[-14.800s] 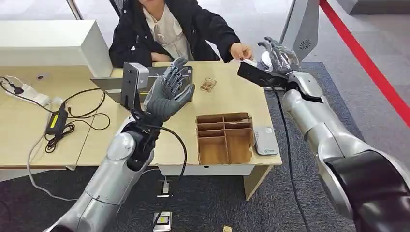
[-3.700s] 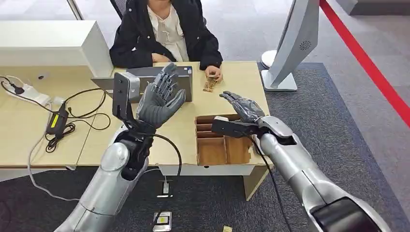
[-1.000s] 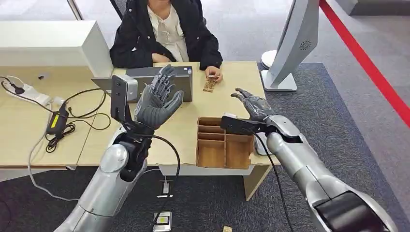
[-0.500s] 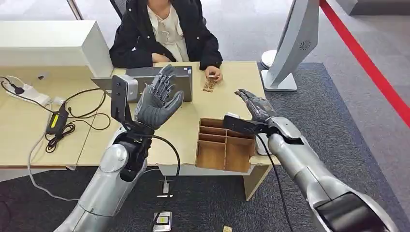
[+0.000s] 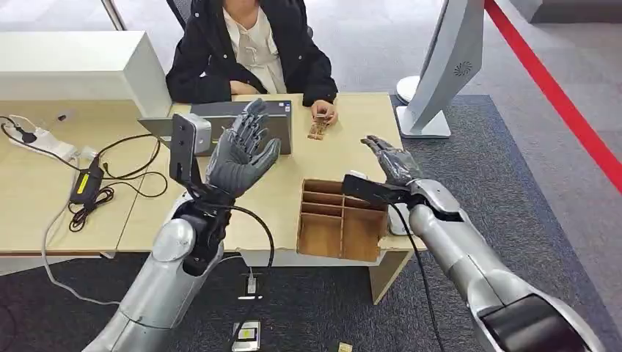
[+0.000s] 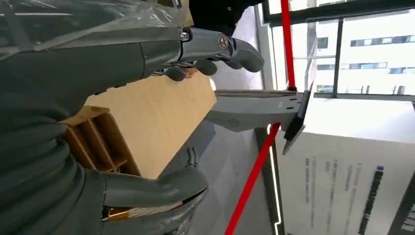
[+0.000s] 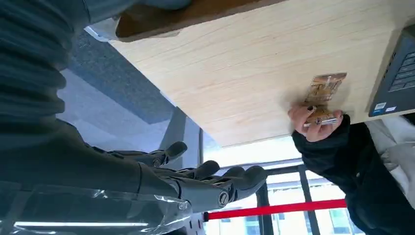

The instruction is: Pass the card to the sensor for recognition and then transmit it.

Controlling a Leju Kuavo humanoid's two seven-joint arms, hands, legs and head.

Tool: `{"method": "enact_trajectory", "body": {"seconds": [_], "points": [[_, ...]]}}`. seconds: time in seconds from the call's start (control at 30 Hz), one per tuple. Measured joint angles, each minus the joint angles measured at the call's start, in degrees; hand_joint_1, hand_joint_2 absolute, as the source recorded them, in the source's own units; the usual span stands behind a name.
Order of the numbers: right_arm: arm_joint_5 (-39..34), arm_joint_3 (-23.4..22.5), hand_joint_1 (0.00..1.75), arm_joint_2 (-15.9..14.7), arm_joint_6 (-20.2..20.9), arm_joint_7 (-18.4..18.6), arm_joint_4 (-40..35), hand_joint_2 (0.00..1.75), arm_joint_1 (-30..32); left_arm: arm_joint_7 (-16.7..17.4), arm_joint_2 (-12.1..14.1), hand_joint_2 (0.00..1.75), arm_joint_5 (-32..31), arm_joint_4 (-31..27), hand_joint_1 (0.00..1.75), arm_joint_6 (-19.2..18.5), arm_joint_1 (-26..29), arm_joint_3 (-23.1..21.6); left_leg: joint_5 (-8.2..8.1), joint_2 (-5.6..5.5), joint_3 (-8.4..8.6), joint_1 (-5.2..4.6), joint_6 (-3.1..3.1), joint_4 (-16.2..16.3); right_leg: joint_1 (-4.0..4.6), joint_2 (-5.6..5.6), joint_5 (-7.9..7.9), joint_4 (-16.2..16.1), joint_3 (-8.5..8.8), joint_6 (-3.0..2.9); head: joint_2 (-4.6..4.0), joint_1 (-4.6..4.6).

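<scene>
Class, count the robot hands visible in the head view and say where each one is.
2. The left robot hand is raised, fingers spread, before the grey laptop; the right robot hand is above the brown cardboard divided box's right side.

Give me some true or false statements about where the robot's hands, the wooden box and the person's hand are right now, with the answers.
1. The right hand holds a card. False: its fingers are spread and nothing is in it.
2. The left hand is raised above the desk, palm open. True.
3. The divided wooden box sits at the desk's near edge. True.
4. The person's hand rests on the laptop. False: it holds a small wooden piece, right of the laptop.
5. The right hand hovers beyond the wooden box. True.
</scene>
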Motion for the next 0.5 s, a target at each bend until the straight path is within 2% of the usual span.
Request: {"method": "enact_trajectory", "body": {"seconds": [0.17,0.33,0.5], "points": [[-0.9,-0.6,0.0,-0.4,-2.8,-0.3,-0.8,1.75,1.2,0.2,0.0,1.75,0.1,0.0,0.0,-0.4,0.0,-0.2,0.0,0.0,-0.01,0.0,0.0,0.0,0.0,0.0,0.0,0.0,0.0,0.0,0.0,0.02],[-4.9,-2.1,0.0,-0.5,-9.2,-4.9,-2.7,1.75,1.7,0.2,0.0,1.75,0.1,0.0,0.0,-0.3,0.0,-0.2,0.0,0.0,0.0,-0.01,0.0,0.0,-0.01,0.0,0.0,0.0,0.0,0.0,0.0,-0.02],[-6.5,-3.5,0.0,-0.6,-10.1,-5.9,-5.4,1.75,1.7,-0.3,-0.2,1.75,0.3,0.0,0.0,-0.2,0.0,-0.3,0.0,0.01,0.0,0.0,0.0,0.0,0.0,0.01,0.0,0.0,0.0,0.0,0.0,0.0]]}}
